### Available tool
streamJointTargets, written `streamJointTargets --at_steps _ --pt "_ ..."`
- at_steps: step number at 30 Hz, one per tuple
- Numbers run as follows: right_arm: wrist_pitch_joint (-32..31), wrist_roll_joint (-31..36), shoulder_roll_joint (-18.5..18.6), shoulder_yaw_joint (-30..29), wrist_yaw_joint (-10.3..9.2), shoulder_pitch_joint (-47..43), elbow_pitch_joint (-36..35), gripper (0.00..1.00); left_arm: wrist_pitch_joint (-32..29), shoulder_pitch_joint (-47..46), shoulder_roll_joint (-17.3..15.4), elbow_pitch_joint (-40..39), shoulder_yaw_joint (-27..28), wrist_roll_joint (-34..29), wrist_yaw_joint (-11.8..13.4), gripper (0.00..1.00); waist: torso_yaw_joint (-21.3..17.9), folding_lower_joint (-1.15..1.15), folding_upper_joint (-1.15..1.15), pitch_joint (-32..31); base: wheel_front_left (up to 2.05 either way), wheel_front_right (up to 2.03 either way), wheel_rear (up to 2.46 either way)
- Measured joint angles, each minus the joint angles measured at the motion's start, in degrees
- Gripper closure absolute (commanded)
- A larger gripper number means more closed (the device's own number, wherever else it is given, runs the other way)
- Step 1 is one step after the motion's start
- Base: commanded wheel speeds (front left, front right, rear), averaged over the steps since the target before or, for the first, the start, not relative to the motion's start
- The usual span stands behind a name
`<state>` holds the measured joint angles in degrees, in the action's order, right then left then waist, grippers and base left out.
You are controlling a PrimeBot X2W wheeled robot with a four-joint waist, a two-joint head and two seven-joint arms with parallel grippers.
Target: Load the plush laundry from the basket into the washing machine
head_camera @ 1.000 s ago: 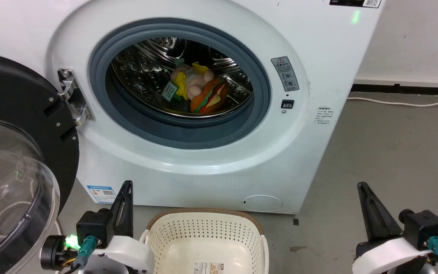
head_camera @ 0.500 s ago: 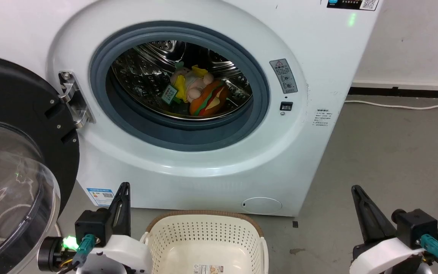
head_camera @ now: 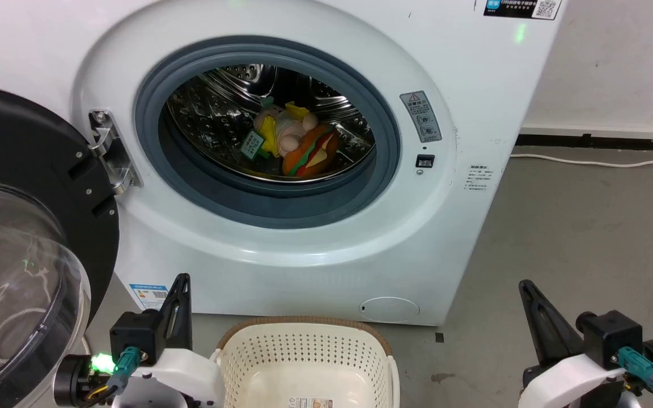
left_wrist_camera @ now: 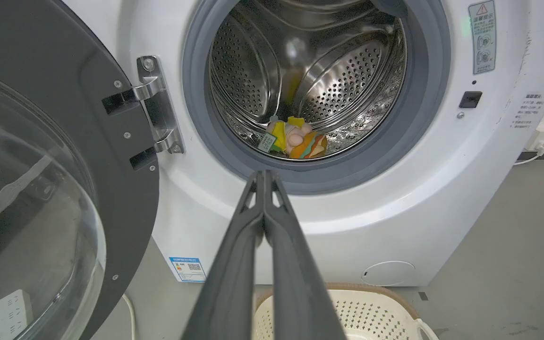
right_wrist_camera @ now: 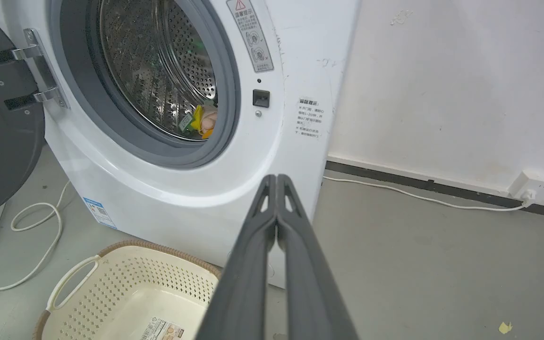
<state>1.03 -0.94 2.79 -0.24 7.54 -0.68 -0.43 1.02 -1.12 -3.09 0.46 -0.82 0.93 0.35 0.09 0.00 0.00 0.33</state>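
The plush laundry (head_camera: pixel 295 141) lies on the floor of the steel drum (head_camera: pixel 207 119), well inside the washing machine (head_camera: pixel 474 85) and just right of the drum's centre in my head view. The bundle's long axis runs roughly left to right. Its green tag (head_camera: pixel 253 144) sticks out at the left end, the peach-pink doll with yellow bits (head_camera: pixel 284 127) sits in the middle and to the rear, and the orange burger-shaped plush (head_camera: pixel 309 154) is at the right. The burger is tilted, its layers slanting from lower left up to upper right.

The grey rubber door seal (head_camera: pixel 281 207) rings the opening. The black-rimmed bubble door (head_camera: pixel 20 226) stands swung wide on its metal hinge (head_camera: pixel 108 150) at the left.

On the grey floor in front of the machine sits the cream perforated basket (head_camera: pixel 304 354). What I can see of its inside is bare apart from the label sticker (right_wrist_camera: pixel 165 328) on the bottom.

My left gripper (left_wrist_camera: pixel 263 174) hangs left of the basket and my right gripper (right_wrist_camera: pixel 276 177) well off to its right. Both point up toward the washer, and each has its two dark fingers pressed together with nothing between them. A white cable (head_camera: pixel 598 160) trails along the wall's foot at the right.
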Motion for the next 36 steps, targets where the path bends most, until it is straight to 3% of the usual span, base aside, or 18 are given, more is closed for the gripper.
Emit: streamJointTargets --at_steps 36 --pt "-0.9 0.5 0.0 0.3 0.0 0.0 0.3 1.0 -1.0 0.1 0.2 -0.2 0.8 -0.8 0.0 1.0 -0.1 0.0 0.0 -0.3 0.0 0.0 0.0"
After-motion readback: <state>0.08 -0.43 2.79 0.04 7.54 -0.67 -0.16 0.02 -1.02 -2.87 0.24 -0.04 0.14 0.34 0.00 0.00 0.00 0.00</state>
